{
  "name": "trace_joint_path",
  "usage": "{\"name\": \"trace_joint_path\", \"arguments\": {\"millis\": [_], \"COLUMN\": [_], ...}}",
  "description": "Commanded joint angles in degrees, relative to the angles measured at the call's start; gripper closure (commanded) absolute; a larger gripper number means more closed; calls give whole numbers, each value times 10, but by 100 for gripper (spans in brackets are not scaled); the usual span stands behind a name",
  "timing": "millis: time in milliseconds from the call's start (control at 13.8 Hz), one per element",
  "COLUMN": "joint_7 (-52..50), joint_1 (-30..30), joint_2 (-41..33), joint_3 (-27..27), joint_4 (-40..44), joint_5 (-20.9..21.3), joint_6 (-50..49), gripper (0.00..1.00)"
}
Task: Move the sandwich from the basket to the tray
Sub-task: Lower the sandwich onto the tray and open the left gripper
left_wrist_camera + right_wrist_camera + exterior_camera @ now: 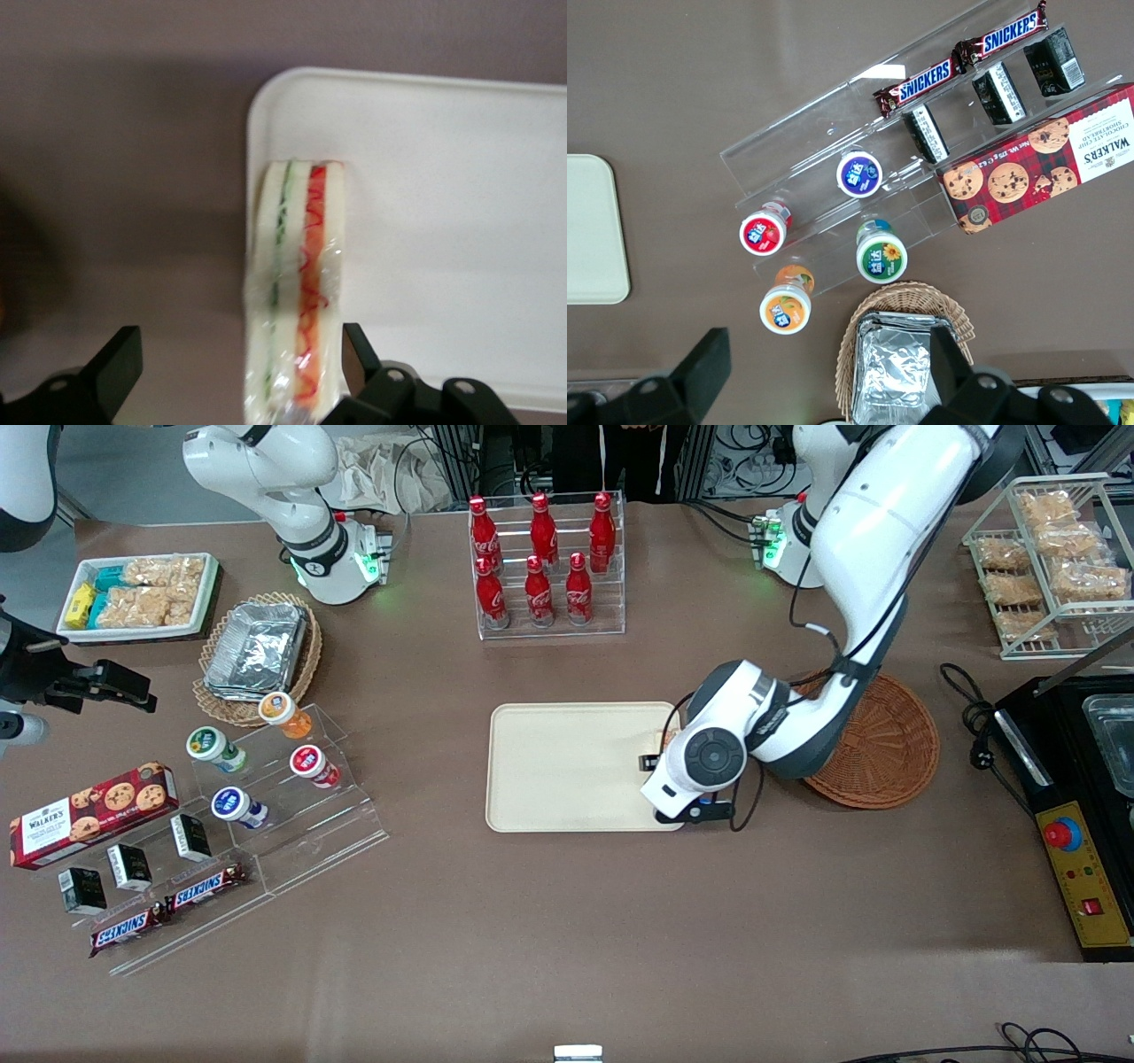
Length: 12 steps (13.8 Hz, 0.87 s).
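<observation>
Sandwich [297, 292], wrapped in clear film, lies on the cream tray [443, 221] at its edge toward the working arm's end of the table, beside the reddish-brown wicker basket [886, 744]. Above it hangs the left gripper [235, 363], fingers [120, 363] spread apart, gripping nothing.

the sandwich [297, 292], white bread wrapped in clear film with green and orange-red filling, is lying on the edge of the cream tray [567, 766], between the spread fingers of the gripper [235, 372]. the reddish-brown basket [886, 748] is sitting just beside the tray.
</observation>
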Motion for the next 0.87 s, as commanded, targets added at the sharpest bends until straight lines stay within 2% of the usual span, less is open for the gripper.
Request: {"name": "trace_joint_path", "arguments": {"millis": [0, 290, 435, 580, 797], "joint_7": [-4, 13, 85, 141, 193], "joint_1": [20, 80, 118, 111, 108], "joint_2": [-58, -121, -162, -196, -234], "joint_3": [1, 0, 3, 60, 103], "joint_4": [16, 18, -9, -27, -37], "joint_5": [0, 0, 0, -1, -2], "joint_6": [-64, -113, -114, -114, -111], "gripper": [0, 0, 0, 0, 0]}}
